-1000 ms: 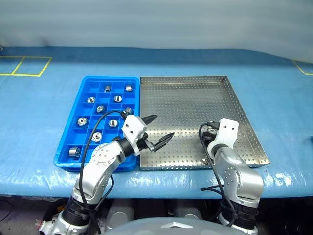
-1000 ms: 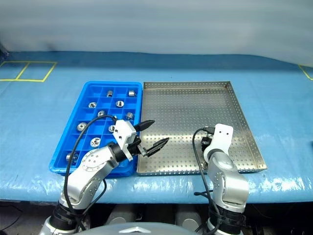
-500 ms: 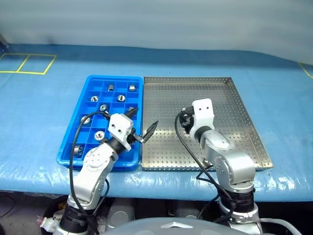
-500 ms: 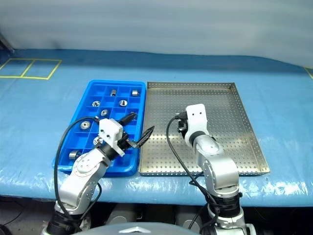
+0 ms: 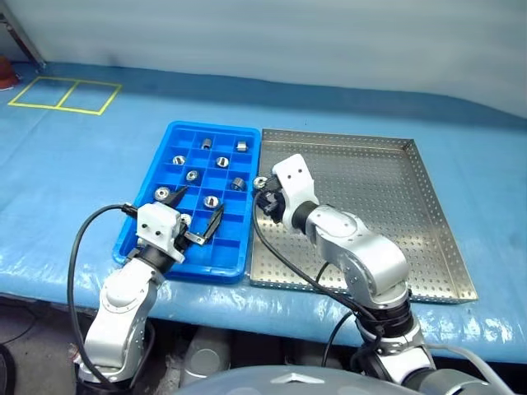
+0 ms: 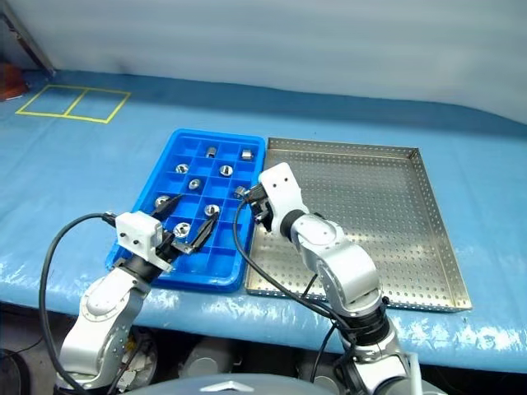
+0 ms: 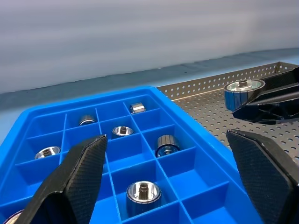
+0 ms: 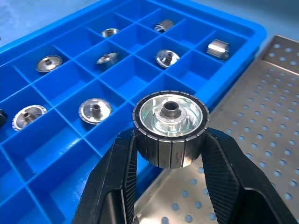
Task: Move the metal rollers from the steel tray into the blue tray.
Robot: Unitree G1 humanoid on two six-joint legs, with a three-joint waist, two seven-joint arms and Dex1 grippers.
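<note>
Partly behind right gripper [image 8: 169,154]: roller's [image 8: 169,125] lower rim

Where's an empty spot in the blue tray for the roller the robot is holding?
The blue tray's squares nearest the robot, beside the steel tray, are bare. Its middle and far squares are crowded with rollers. The steel tray's floor is bare too.
</note>
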